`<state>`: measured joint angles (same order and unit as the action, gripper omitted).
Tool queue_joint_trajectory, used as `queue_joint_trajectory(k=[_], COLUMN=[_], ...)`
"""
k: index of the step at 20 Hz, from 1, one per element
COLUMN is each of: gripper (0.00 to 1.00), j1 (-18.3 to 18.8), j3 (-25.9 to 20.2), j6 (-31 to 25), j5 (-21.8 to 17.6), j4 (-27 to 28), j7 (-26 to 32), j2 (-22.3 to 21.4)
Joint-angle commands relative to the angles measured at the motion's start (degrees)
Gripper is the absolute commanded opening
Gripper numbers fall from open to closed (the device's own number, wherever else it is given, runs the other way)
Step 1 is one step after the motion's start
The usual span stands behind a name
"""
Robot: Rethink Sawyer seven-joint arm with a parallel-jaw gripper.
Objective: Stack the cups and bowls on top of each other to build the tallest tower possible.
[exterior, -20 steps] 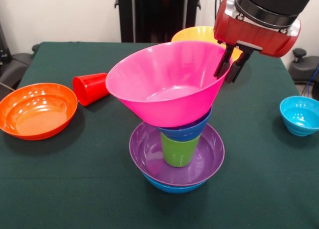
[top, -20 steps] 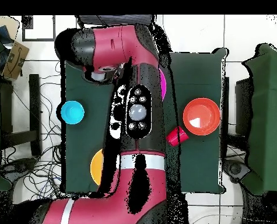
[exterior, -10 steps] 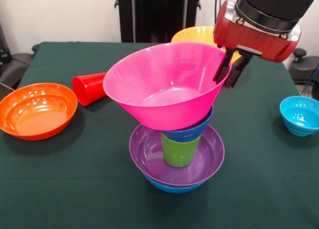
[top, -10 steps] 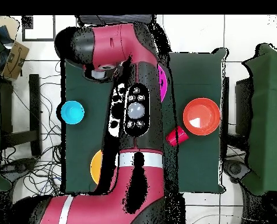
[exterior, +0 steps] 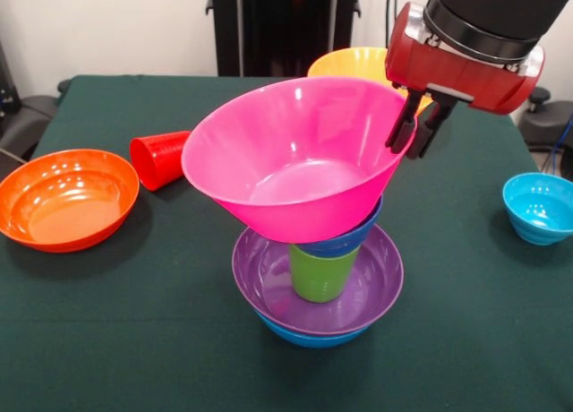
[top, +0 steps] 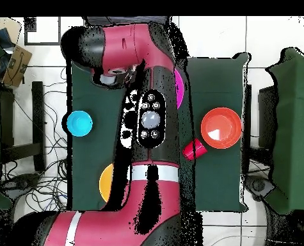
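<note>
we note the pink bowl (exterior: 295, 157) has tipped further toward the camera since a second ago, so the tower (exterior: 313, 224) looks less settled. the gripper (exterior: 414, 125) has its jaws clenched on the bowl's rim. it sits atop the small dark blue bowl (exterior: 345, 239), over the green cup (exterior: 320, 273) standing in the purple bowl (exterior: 269, 282).

pink bowl (exterior: 295, 157) tilted atop tower (exterior: 318, 251) | jaws seemingly pinching its right rim | red cup (exterior: 163, 158) lying
</note>
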<state>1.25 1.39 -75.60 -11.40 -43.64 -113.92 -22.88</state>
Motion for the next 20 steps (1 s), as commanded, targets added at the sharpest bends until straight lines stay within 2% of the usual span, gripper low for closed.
queue_joint_trajectory(k=[1,7,20], gripper=[0.0,0.0,0.0], j1=[-1.4,-1.7,-1.7], j3=[-2.4,-1.5,0.5], j6=[-5.8,-6.3,-3.2], j5=[0.8,1.1,1.3], j4=[-0.1,-1.2,-5.8], j7=[-4.4,-3.9,-2.3], j2=[1.5,1.2,-1.0])
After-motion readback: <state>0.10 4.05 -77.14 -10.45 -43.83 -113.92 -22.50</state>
